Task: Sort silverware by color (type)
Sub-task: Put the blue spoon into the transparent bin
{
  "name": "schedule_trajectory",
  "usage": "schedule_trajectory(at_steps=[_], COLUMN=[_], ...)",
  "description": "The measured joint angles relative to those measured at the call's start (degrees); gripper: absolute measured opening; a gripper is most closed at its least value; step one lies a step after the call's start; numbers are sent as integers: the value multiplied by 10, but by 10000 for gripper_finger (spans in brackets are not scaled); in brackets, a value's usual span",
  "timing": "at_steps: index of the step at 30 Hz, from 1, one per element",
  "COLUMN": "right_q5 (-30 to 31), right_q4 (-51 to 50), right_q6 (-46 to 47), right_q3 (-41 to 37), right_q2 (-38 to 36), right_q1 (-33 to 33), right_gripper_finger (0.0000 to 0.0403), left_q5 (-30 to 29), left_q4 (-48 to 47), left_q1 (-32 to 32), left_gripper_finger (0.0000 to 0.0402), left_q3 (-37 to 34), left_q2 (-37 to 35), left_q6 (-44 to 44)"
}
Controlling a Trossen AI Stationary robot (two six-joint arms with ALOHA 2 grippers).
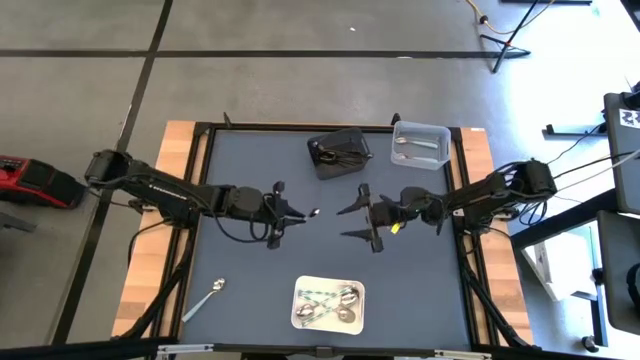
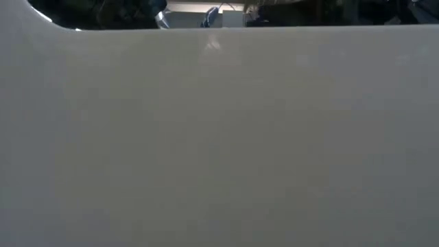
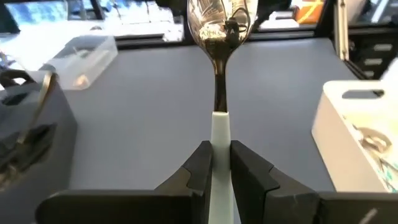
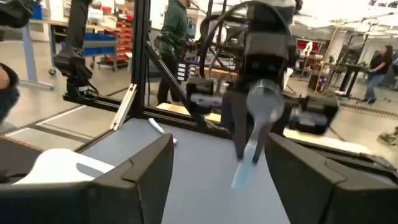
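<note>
My left gripper (image 1: 296, 213) hovers over the middle of the mat, shut on a spoon (image 3: 219, 74) with a shiny bowl and a pale handle. The spoon's bowl (image 1: 316, 212) points at my right gripper (image 1: 360, 221), which stands open a short way off, facing it, with nothing between its fingers (image 4: 140, 180). The right wrist view shows that spoon (image 4: 256, 134) ahead, beyond the fingertips. Another spoon (image 1: 207, 297) lies flat near the mat's front left. Several spoons lie in the white tray (image 1: 303, 287). The dark bin (image 1: 340, 152) and the clear bin (image 1: 420, 145) hold utensils. My left gripper pinches the spoon's pale handle (image 3: 221, 134) between its two fingers. The fingers come from the table's left, nearly level and tipped a little down, and lie along the spoon. The spoon sticks straight out ahead of them, bowl (image 3: 221, 25) foremost, lifted clear of the mat.
The dark bin and clear bin stand side by side at the mat's far edge, and the white tray at its near edge. In the low view the white tray's wall (image 2: 219, 137) fills nearly the whole picture. Bare mat (image 1: 250, 270) lies between the arms and the tray.
</note>
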Motion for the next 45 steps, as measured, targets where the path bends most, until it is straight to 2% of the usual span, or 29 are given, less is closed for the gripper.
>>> schedule_trajectory(at_steps=[3,7,11,16,24,28,34,35,39,45], right_q5=[15,54,55,53,10,10,9,9,38,81], right_q4=[-23,-60,-66,-62,-77,-93,-102,-103,-119,-207], right_q6=[-22,-51,-59,-61,-75,-89,-102,-104,-104,-109], right_q3=[30,64,88,127,195,208,207,207,207,213], right_q2=[21,45,61,82,142,149,149,149,146,99], right_q1=[16,31,34,32,32,32,32,32,32,33], right_gripper_finger=[239,236,236,236,233,186,29,15,22,7], left_q5=[34,110,146,156,145,146,150,149,140,106], left_q4=[35,57,64,64,68,64,63,63,58,43], left_q1=[-1,0,0,-2,-2,-2,-2,-2,-1,-1], left_gripper_finger=[40,40,41,41,41,41,41,41,50,100], left_q3=[0,0,0,0,0,0,0,0,0,1], left_q2=[27,46,47,47,47,47,47,47,47,39], left_q6=[1,2,9,15,15,15,15,12,13,12])
